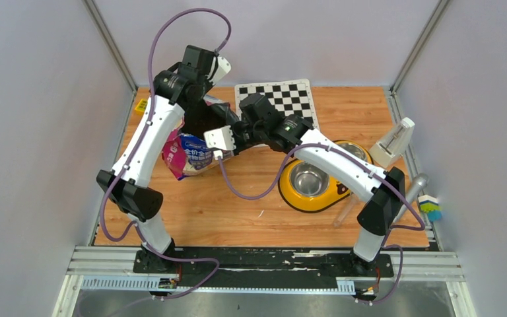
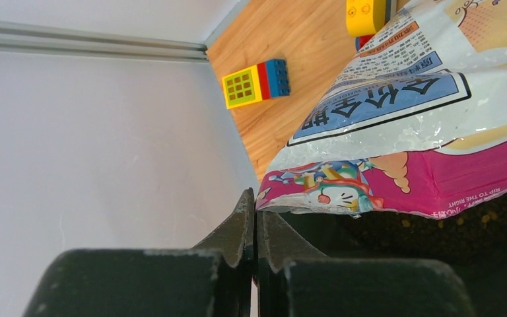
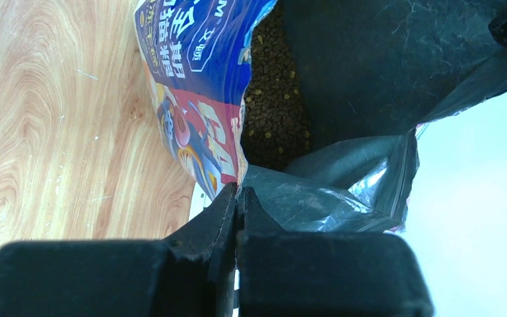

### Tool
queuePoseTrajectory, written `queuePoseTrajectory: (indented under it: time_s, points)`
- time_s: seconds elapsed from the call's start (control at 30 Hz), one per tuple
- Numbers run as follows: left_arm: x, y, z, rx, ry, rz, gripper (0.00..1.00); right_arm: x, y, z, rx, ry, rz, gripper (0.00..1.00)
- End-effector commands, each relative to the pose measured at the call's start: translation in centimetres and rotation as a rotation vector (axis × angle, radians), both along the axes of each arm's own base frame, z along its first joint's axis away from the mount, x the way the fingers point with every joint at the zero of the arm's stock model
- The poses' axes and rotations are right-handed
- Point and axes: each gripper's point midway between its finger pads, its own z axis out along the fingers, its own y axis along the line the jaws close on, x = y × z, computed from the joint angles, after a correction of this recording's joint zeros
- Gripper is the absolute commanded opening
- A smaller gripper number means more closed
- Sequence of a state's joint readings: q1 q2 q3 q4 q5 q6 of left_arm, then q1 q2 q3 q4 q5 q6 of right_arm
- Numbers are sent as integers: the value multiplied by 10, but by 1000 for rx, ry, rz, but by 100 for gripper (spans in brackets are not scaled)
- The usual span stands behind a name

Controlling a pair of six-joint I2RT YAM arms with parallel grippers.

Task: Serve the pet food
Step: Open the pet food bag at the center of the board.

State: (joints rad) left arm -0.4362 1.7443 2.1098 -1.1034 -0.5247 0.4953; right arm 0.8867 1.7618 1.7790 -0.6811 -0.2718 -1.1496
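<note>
Top external: your bag (image 1: 188, 155) sits at the left of the desk (image 1: 237, 211), well apart from the yellow bowl (image 1: 290, 198). Near steel cup (image 1: 308, 178) is empty. The far one is partly hidden behind your right arm.

Op: Hands?

Eng: Your left hand (image 2: 256, 198) is pinching one edge of the bag's mouth and your right hand (image 3: 237, 191) the other edge. The mouth is spread, and the pet food (image 3: 274, 99) is all down inside the bag.

Op: Progress?

Eng: I'd call the opening done and nothing served. You've got the scooping and the tipping into the bowl left.
</note>
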Motion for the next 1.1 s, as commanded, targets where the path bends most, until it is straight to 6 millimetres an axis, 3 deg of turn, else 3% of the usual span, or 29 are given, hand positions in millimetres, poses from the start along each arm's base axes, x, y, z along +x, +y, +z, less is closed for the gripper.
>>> queuePoseTrajectory:
  time_s: [0.0,0.23,0.4,0.57,0.73,0.83,0.93,1.07]
  points:
    - [-17,42,124,-84,-421,160,0,-1,8,42,110,-60,12,0]
    - [-15,51,144,-99,-501,202,0,34,12,59,162,-158,-95,0]
    - [-22,65,159,-83,-541,241,0,36,15,72,200,-156,-86,0]
    - [-33,73,172,-88,-570,236,0,31,18,63,198,-113,-68,0]
    - [-21,65,145,-63,-498,201,0,18,19,49,174,-68,-37,0]
    - [-9,62,135,-55,-489,211,0,-4,16,38,125,-19,23,0]
    - [-6,61,148,-83,-533,226,0,-33,5,21,55,38,103,0]
    - [-3,61,160,-113,-576,246,0,-55,-11,-9,-19,84,147,0]
